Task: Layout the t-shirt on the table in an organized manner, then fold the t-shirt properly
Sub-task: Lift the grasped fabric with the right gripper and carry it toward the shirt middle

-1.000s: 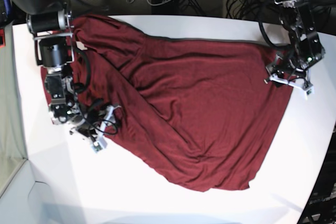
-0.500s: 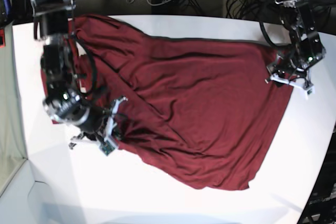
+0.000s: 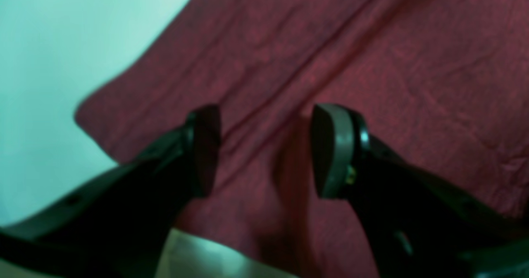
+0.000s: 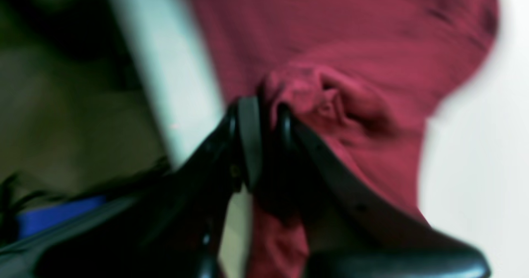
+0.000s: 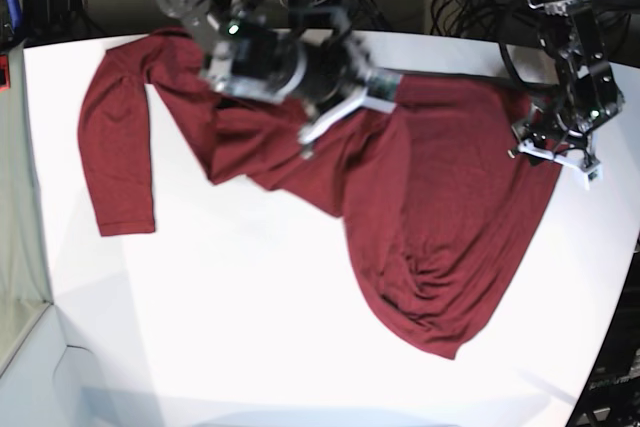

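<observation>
- Since a second ago the right gripper (image 5: 345,107) has swung from the near left edge of the plain white matte surface (image 5: 220,327) up and across to the far middle, dragging cloth with it.
- That pull has reshaped the dark red, thin knit t-shirt (image 5: 440,217): one long sleeve (image 5: 118,162) now lies stretched flat at the left, uncovered, while the body has bunched toward the right and hangs down to a rounded point near the front.
- Seen from the right wrist, the right gripper (image 4: 268,117) has its jaws pressed together on a puckered fold of the t-shirt (image 4: 330,63), the cloth gathered into a knot just above the black fingertips (image 4: 248,125).
- Motion blur smears this arm in the base view.
- At the right edge the left gripper (image 5: 555,152) has kept its place over the shirt's corner.
- From the left wrist, the left gripper (image 3: 264,150) has its jaws spread, a creased stretch of t-shirt (image 3: 372,63) lying between and beneath them; whether the tips touch the cloth is unclear.
</observation>
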